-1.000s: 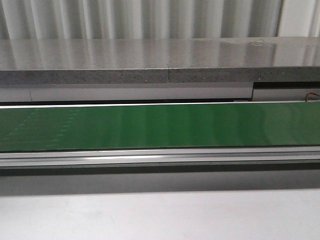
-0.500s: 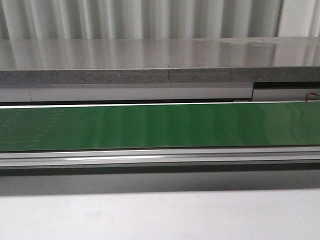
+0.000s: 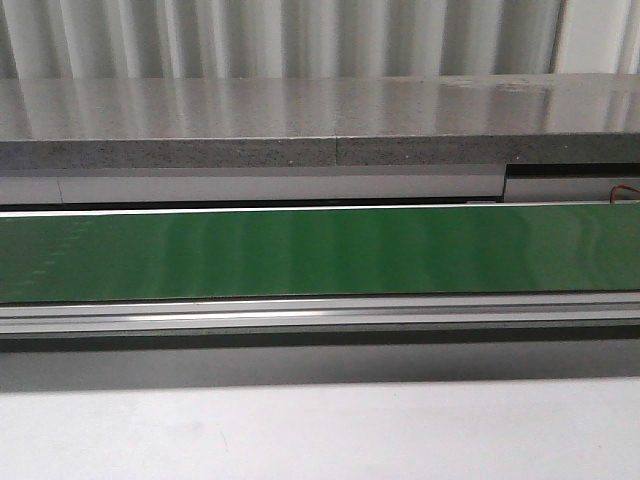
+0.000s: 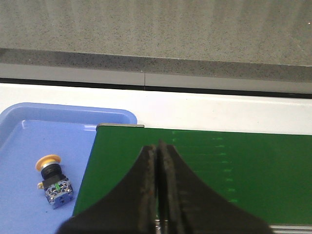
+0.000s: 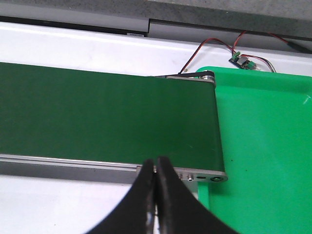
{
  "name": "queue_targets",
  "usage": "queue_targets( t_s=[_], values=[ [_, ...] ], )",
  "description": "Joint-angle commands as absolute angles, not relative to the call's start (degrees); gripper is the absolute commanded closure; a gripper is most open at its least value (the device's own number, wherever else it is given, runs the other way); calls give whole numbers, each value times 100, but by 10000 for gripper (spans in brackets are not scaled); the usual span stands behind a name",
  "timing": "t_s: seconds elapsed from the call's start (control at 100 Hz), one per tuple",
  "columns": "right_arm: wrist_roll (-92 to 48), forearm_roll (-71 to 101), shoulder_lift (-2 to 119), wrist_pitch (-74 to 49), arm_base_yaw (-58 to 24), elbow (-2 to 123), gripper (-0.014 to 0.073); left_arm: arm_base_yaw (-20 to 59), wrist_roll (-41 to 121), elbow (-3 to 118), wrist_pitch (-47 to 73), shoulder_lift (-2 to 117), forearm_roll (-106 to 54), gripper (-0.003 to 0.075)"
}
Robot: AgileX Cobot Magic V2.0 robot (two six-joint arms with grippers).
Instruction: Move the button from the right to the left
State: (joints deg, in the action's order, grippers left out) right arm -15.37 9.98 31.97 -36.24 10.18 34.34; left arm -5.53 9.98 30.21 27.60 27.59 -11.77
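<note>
The button (image 4: 53, 183) lies on its side in a blue tray (image 4: 68, 108) in the left wrist view; it has a yellow cap, a black neck and a small blue-violet squarish base. My left gripper (image 4: 158, 145) is shut and empty, over the end of the green belt (image 4: 219, 175) and apart from the button. My right gripper (image 5: 155, 161) is also shut and empty, at the near rail of the belt (image 5: 97, 112) close to its other end. Neither gripper nor the button shows in the front view.
A green tray (image 5: 263, 146) sits against the belt's end in the right wrist view, with a small circuit board and red-black wires (image 5: 242, 60) behind it. The front view shows the green belt (image 3: 320, 255), its metal rail (image 3: 320, 315) and a grey stone ledge (image 3: 300, 120) behind.
</note>
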Motion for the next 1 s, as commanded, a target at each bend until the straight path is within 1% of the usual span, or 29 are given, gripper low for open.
queue_targets(
  t_s=[0.0, 0.17, 0.45, 0.6, 0.7, 0.79, 0.99],
  values=[
    [-1558, 1056, 3185, -3233, 1042, 3582, 661, -510, 1008, 3173, 2335, 2792, -1274, 740],
    [-1558, 1056, 3185, -3233, 1042, 3582, 661, -503, 1008, 3173, 2335, 2792, -1274, 740],
    [-1558, 1056, 3185, -3233, 1042, 3582, 661, -239, 1008, 3158, 2309, 2792, -1030, 740],
    [-1558, 1056, 3185, -3233, 1042, 3582, 661, 163, 997, 2808, 1122, 2781, -637, 740],
    [-1558, 1056, 3185, -3233, 1042, 3582, 661, 507, 626, 2399, 509, 2604, 0, 740],
    [-1558, 1056, 3185, -3233, 1042, 3582, 661, 687, 68, 2030, 329, 2317, 406, 740],
    [-1558, 1056, 3185, -3233, 1042, 3582, 661, 503, -251, 1319, 340, 1449, 461, 740]
  ],
)
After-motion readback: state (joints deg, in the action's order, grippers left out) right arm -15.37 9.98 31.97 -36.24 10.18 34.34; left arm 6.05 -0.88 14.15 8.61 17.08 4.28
